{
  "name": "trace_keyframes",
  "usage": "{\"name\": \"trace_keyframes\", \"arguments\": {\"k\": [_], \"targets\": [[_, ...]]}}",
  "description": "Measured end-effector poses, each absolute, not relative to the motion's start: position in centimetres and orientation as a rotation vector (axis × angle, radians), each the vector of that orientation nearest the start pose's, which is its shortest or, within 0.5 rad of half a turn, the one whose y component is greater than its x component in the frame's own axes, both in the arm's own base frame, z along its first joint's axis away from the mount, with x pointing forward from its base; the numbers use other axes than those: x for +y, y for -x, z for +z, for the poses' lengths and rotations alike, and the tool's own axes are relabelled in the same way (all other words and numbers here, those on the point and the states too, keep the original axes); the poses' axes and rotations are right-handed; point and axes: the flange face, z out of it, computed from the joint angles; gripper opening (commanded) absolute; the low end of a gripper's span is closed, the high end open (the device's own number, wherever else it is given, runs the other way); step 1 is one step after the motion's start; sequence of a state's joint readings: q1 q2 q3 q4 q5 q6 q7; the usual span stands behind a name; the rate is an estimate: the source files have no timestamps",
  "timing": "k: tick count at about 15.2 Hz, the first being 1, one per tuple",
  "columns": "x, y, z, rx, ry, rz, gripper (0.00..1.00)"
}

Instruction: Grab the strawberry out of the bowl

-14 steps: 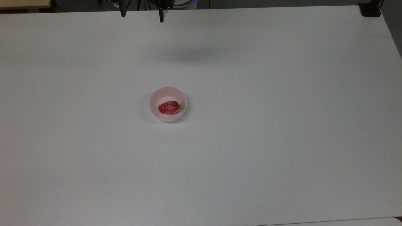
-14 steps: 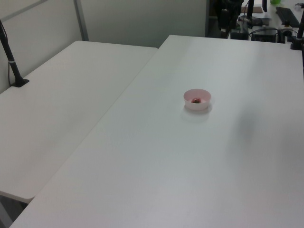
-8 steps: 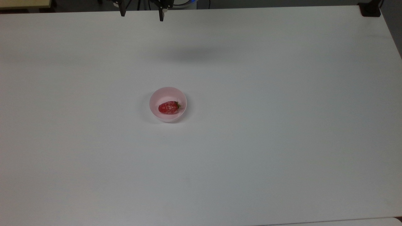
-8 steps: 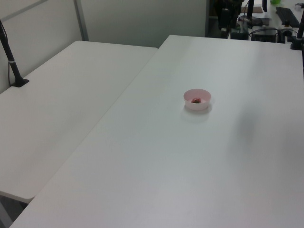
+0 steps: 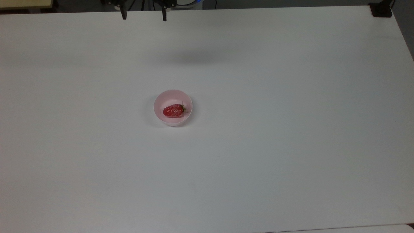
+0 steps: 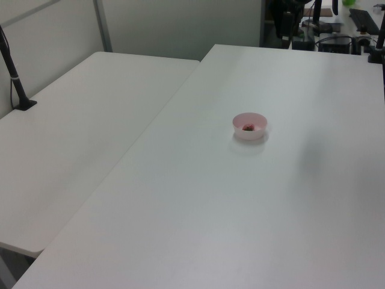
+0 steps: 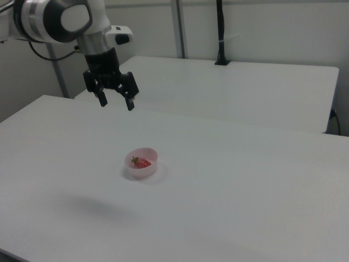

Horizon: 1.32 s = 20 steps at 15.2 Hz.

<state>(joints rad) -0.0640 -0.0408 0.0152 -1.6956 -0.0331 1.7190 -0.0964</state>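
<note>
A small pale pink bowl (image 5: 173, 107) stands near the middle of the white table (image 5: 291, 129). In it lies the glossy red strawberry (image 5: 173, 111), green cap toward the top view's right. The bowl (image 7: 141, 162) and strawberry (image 7: 143, 162) also show in the right view, and the bowl (image 6: 249, 126) in the left view. My gripper (image 7: 116, 103) hangs open high above the table, up and to the right view's left of the bowl, with nothing between its fingers. In the top view its two fingertips (image 5: 164, 16) poke in at the upper edge, the gripper (image 5: 144, 16) far from the bowl.
A second white table (image 6: 78, 150) adjoins on the left view's left, with a black post (image 6: 15, 78) clamped to it. A black clamp (image 5: 381, 9) sits at the table's corner at the top view's upper right. Dark equipment (image 6: 301, 21) stands beyond the far edge.
The gripper's fingertips have hardly moved at the top view's upper edge. Bowl and strawberry have not moved.
</note>
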Motion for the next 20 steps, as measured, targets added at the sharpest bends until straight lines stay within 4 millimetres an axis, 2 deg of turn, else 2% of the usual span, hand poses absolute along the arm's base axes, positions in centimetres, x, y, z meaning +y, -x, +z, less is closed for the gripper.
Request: {"name": "trace_keyframes", "arguments": {"k": [2, 4, 6, 10, 12, 13, 17, 20], "targets": [[-4.1, -55.7, 58.4, -0.273, 3.170, -0.043, 1.00], [-4.8, -56.6, 56.2, -0.341, 3.174, 0.019, 1.00], [-4.9, -58.1, 53.7, -0.365, 3.175, 0.012, 1.00], [-4.9, -61.5, 47.4, -0.383, 3.173, -0.041, 1.00], [-4.4, -63.0, 44.1, -0.382, 3.160, -0.060, 0.97], [-3.9, -63.4, 43.1, -0.379, 3.157, -0.060, 0.96], [-0.6, -64.7, 39.8, -0.246, 3.161, -0.077, 0.89], [1.0, -65.5, 37.2, 0.026, 3.162, -0.093, 0.89]]}}
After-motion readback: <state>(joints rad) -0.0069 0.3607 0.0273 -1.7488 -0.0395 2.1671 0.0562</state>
